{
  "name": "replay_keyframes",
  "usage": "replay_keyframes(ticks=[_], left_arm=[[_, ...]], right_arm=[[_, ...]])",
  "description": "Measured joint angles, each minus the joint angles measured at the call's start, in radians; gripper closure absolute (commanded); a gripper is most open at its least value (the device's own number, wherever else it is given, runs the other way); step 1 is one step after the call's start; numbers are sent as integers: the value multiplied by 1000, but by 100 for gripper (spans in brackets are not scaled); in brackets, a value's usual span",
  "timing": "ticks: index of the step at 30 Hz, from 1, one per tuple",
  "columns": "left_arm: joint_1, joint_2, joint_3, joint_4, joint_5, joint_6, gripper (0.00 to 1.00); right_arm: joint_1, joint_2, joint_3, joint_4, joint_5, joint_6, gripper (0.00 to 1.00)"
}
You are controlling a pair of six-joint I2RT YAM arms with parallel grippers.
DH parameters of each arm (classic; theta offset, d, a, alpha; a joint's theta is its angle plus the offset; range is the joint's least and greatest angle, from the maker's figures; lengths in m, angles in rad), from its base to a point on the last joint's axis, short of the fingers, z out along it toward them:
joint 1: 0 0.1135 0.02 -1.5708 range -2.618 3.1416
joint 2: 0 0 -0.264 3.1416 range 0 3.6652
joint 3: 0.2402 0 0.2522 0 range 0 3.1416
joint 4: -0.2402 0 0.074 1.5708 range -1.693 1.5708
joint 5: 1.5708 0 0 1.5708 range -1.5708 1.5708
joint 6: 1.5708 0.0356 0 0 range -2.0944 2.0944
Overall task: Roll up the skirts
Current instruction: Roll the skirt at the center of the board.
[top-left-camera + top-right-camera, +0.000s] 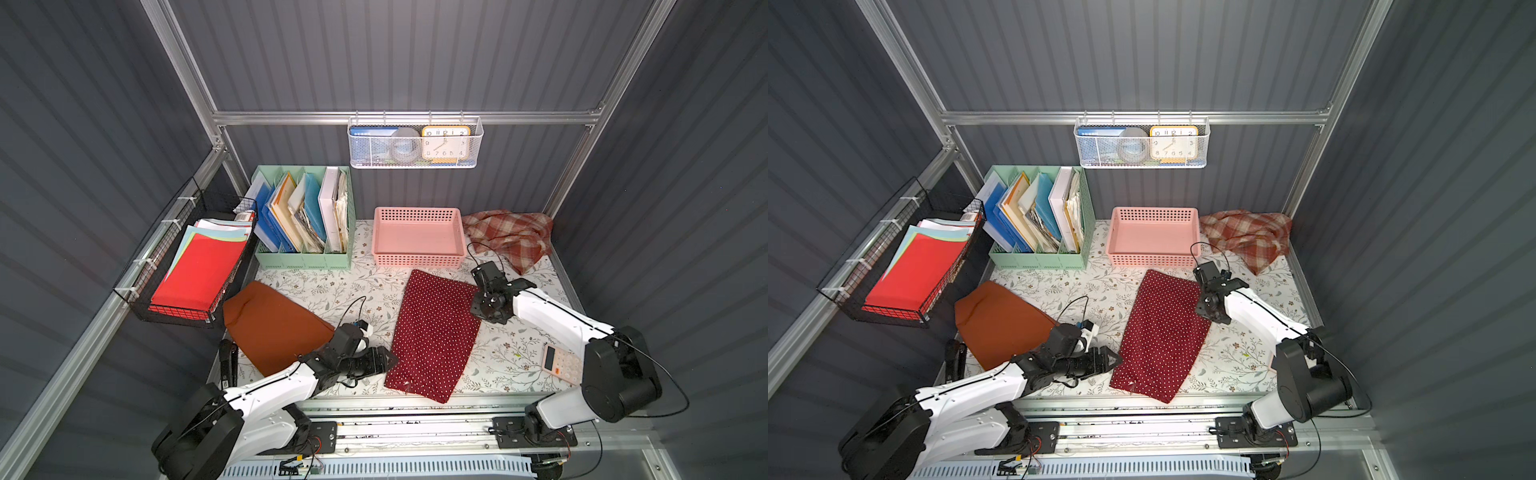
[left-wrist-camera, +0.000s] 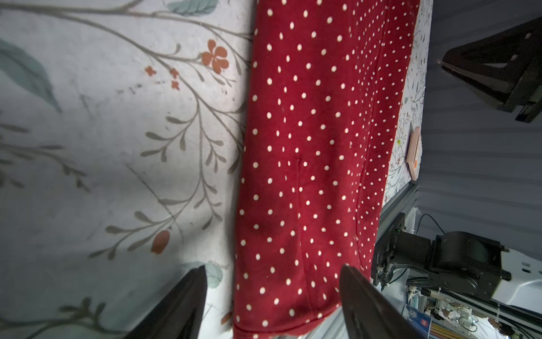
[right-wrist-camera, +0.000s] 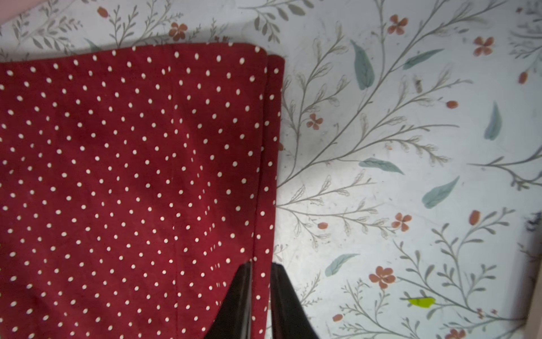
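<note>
Polka-dot skirt (image 1: 434, 336) lies flat for rolling; left gripper (image 2: 274, 268) gapes wide at one side, right gripper (image 3: 261, 265) barely parted astride the other, grip unclear.

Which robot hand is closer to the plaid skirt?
Right. The right gripper is at the dotted skirt's edge nearest the plaid skirt; the left gripper is at the opposite edge, farther away.

Both top views look down from high on the near side over the whole tabletop (image 1: 332, 291); both wrist views closely share the polka-dot skirt (image 2: 308, 146).
</note>
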Motion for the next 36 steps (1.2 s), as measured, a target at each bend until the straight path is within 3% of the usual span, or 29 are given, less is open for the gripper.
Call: replay_keyframes(ticks=[5, 11, 15, 19, 21, 24, 30, 36], left_arm=[[-13, 76, -8, 87, 49, 2, 36], [-63, 167, -9, 181, 91, -8, 70], [-79, 201, -2, 188, 100, -5, 84], [-79, 202, 33, 126, 97, 0, 94], [-79, 201, 71, 87, 100, 9, 100], [-80, 200, 138, 42, 113, 17, 100], [-61, 203, 205, 27, 187, 12, 100], [27, 229, 206, 24, 294, 0, 100]], right_arm=[[26, -10, -18, 5, -10, 7, 80], [26, -90, -76, 0, -15, 8, 81], [28, -151, -106, -5, -27, 6, 80], [66, -222, -142, -11, -48, 1, 66], [134, -265, -159, -19, -58, -17, 59], [301, -325, -169, -39, -40, -32, 46], [661, -395, -174, -81, 83, -35, 29], [949, -364, -180, -82, 227, -53, 18]])
